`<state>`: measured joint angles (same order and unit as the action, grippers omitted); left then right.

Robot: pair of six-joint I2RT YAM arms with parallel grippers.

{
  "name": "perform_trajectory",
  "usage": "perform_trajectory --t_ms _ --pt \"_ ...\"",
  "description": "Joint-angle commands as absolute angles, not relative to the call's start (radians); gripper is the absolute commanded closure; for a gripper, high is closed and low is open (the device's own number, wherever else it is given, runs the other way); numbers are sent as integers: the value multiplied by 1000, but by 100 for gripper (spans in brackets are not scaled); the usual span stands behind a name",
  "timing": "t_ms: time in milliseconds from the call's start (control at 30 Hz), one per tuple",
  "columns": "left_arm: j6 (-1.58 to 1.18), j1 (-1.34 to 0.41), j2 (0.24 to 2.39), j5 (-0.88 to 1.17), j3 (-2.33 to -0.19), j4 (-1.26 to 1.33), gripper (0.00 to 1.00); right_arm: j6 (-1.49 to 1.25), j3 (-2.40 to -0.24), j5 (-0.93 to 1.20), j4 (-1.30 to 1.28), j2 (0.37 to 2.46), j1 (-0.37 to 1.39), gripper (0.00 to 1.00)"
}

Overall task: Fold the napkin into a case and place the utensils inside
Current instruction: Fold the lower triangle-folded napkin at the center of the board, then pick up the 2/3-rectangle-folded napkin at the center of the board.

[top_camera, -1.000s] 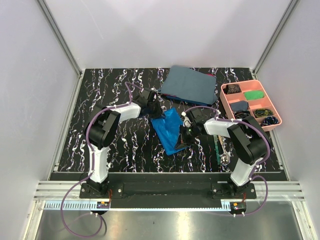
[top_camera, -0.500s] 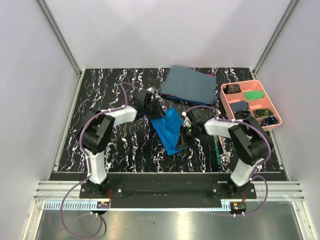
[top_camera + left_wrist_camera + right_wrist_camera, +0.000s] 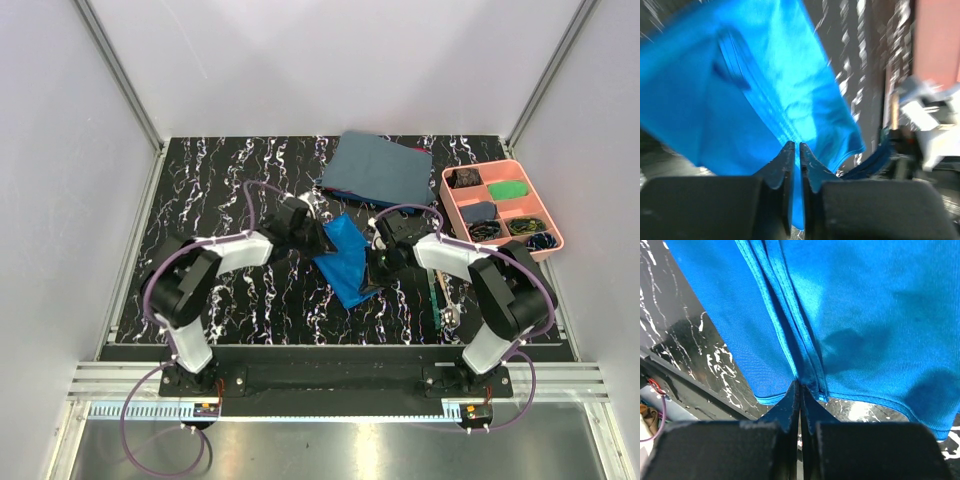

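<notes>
Both hands on napkin edges

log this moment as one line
step: folding napkin | left gripper: shut on napkin | right gripper: shut on napkin edge | utensils: right of napkin, not yet inside

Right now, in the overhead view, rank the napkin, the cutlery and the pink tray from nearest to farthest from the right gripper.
1. The napkin: pinched in the right gripper, mid-table.
2. The cutlery: lying to the gripper's right, near the front edge.
3. The pink tray: at the table's right edge, beyond the cutlery.
</notes>
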<state>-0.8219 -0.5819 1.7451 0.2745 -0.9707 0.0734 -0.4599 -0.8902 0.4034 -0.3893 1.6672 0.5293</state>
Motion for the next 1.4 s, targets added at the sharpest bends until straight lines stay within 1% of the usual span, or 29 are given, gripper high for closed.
perform_trajectory --t_ms 0,100,233,267,367,600,633,700,733,767,833,900,933,967,1033,1067,1167,1200,1300,1367 --pt "-865 -615 1816 302 -1003 127 93 -440 -914 332 -413 1632 528 100" --pt "-867 -624 1827 273 -1011 103 94 -428 -919 278 -426 1621 528 100" --pt "-864 -641 1813 253 -1005 114 94 -407 -927 242 -436 1658 526 100" --pt "-864 -644 1816 253 -1005 114 91 -402 -928 227 -436 1669 528 100" --pt "-880 -646 1850 271 -1019 112 87 -391 -933 206 -430 1700 526 100" --pt "-873 -635 1947 246 -1055 107 88 -361 -946 124 -455 1695 526 100" --pt "-868 -632 1959 238 -1055 107 88 -347 -953 109 -486 1674 525 99" --pt "-862 -630 1960 224 -1052 103 89 -330 -980 57 -531 1643 526 87" --pt "-862 -630 1959 224 -1040 109 90 -319 -989 40 -575 1605 526 79" --pt "-862 -630 1957 222 -1032 118 90 -321 -1002 32 -590 1583 528 76" --pt "-871 -630 1956 227 -1013 133 90 -314 -1009 96 -595 1527 526 71" --pt "-876 -630 1953 236 -1002 147 91 -325 -1008 259 -575 1517 528 71" --pt "-882 -630 1951 236 -997 153 91 -339 -1002 328 -522 1525 526 71" --pt "-881 -630 1950 236 -997 152 91 -348 -982 450 -487 1537 528 73" --pt "-876 -630 1947 238 -1005 144 91 -373 -965 543 -393 1593 529 76" --pt "-873 -630 1945 238 -1008 140 91 -380 -954 590 -367 1614 528 80" --pt "-867 -630 1941 236 -1020 124 92 -393 -931 583 -299 1690 528 85" --pt "-864 -630 1942 238 -1023 123 92 -393 -922 569 -284 1706 528 89" --pt "-853 -629 1941 238 -1026 109 92 -402 -873 494 -259 1744 528 93" --pt "-850 -627 1939 238 -1020 107 92 -400 -848 468 -255 1753 526 94"
